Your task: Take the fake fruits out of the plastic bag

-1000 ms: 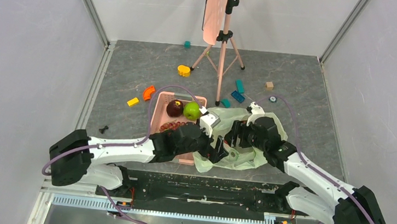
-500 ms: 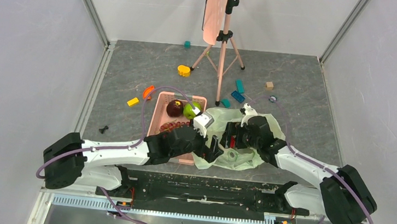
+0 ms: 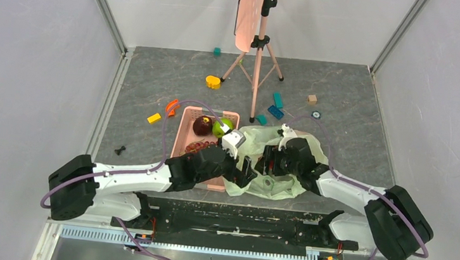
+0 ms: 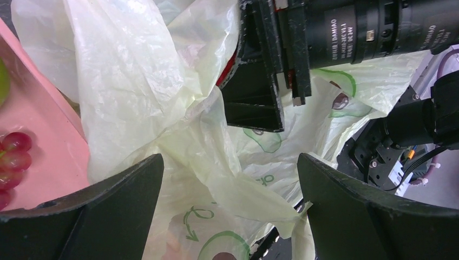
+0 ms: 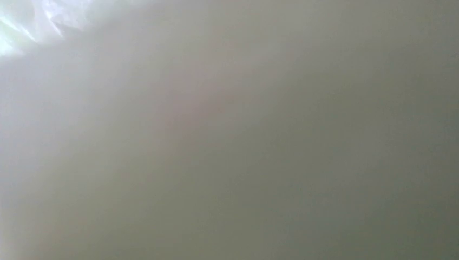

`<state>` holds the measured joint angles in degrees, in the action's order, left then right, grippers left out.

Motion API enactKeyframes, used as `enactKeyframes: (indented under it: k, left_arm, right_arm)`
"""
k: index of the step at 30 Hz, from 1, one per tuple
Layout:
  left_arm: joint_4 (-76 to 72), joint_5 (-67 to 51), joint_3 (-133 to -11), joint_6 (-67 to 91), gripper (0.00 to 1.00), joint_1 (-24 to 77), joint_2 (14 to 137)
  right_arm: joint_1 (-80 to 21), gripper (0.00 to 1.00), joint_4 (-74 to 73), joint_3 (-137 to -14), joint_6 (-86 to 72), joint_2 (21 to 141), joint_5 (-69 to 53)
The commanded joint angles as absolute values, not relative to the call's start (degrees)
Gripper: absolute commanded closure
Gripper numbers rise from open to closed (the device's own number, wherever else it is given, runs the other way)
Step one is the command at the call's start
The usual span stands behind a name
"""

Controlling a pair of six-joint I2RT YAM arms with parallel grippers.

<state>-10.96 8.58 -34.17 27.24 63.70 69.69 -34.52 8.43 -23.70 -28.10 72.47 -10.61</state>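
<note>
Plastic bag (image 3: 280, 187) lay crumpled on worktop (image 3: 344, 103) nr front edge. L gripper (image 4: 227, 181) fingers spread wide, bag film between them. R gripper (image 3: 267, 162) was buried in the bag, wrist cam fogged, jaws partly open. Green apple (image 3: 221, 128) sat in pink basket (image 3: 181, 132) just left of bag.
</note>
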Motion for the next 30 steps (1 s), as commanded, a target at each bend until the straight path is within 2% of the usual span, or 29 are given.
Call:
enactKeyframes:
  k: [1,10,17,30]
  left_arm:
    - [-11.91,10.04,-33.38,29.46,0.0,63.12,67.88]
    - [-10.86,10.09,-33.97,29.19,0.0,62.45,66.83]
    - [-7.57,10.08,-37.76,25.75,0.0,60.05,65.16]
    - [-2.37,6.78,-43.38,24.17,0.0,55.33,60.68]
  right_arm:
    - [-34.43,0.33,9.57,-23.38,-27.64,67.71,-8.34]
    - [-34.52,0.34,-5.05,-27.78,-24.25,59.31,-0.72]
    - [-34.45,0.34,-15.3,-31.75,-21.33,52.93,-0.35]
    - [-34.45,0.32,-22.55,-39.18,-14.18,44.45,-15.87]
